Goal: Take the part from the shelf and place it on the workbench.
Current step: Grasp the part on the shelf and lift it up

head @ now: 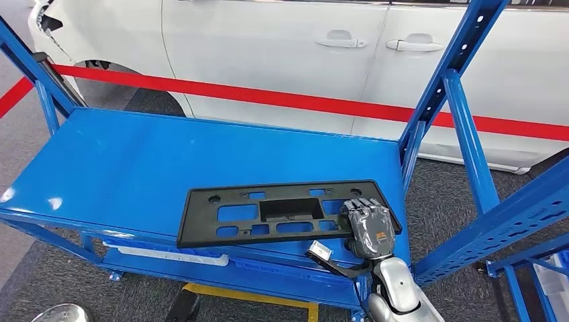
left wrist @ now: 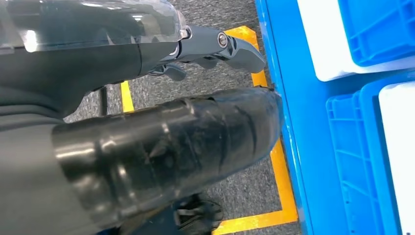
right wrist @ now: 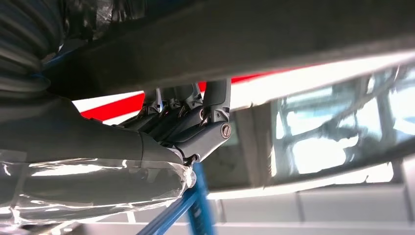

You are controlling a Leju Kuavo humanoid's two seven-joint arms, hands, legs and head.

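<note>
The part (head: 268, 213) is a long black plastic plate with several cut-outs. It lies across the front right of the blue shelf surface (head: 134, 154), its near edge jutting past the front rim. My right hand (head: 368, 228) grips the part's right end, fingers over the top face. In the right wrist view the fingers (right wrist: 195, 110) curl up against the dark part (right wrist: 274, 44) overhead. Whether the part rests on the surface or is just lifted I cannot tell. My left hand (left wrist: 147, 142) hangs low beside the rack, fingers (left wrist: 230, 46) apart and holding nothing.
Blue uprights (head: 436, 100) and slanted rails frame the right side. A white car (head: 268, 40) and a red tape (head: 268, 97) stand behind. Blue and white bins (left wrist: 372, 29) sit on the lower level, with yellow floor marking (left wrist: 281, 176) beside it.
</note>
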